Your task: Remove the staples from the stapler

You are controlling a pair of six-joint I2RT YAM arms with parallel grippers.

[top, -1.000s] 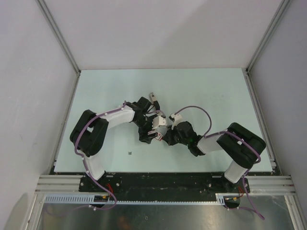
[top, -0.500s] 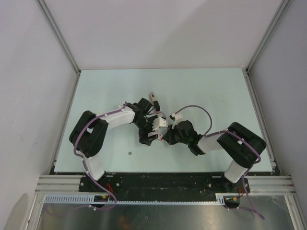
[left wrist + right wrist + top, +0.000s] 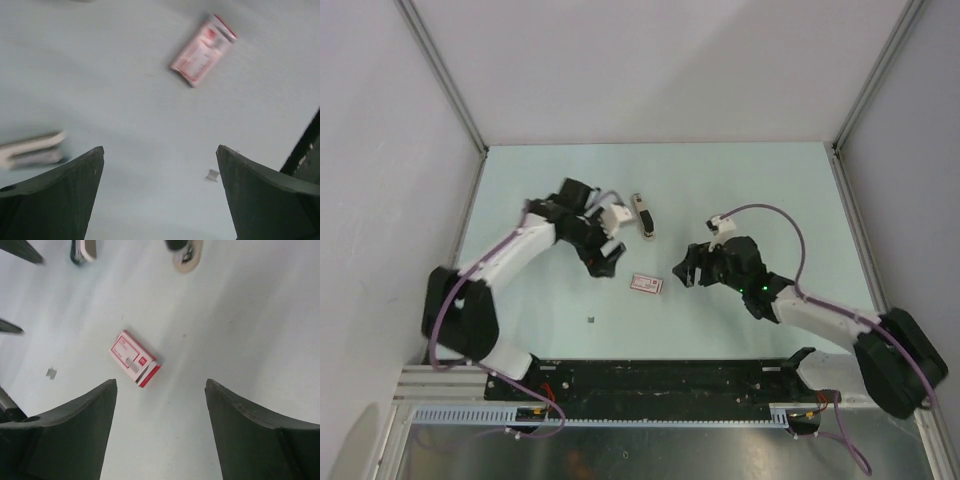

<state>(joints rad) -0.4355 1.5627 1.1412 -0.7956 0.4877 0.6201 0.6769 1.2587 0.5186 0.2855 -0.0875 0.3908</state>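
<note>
Your left gripper and right gripper are both spread wide, holding nothing. The stapler lies flat on the table, beyond the small box. It looks light, stiff and prone to skid: pinch its long sides mid-length. The top is smooth and pale; white walls close it in.

We see open counter between the left end effector and the right end effector, broken only by a flat red-and-white box. The stapler lies farther back, apart from both; a tiny scrap sits nearer the bases.
</note>
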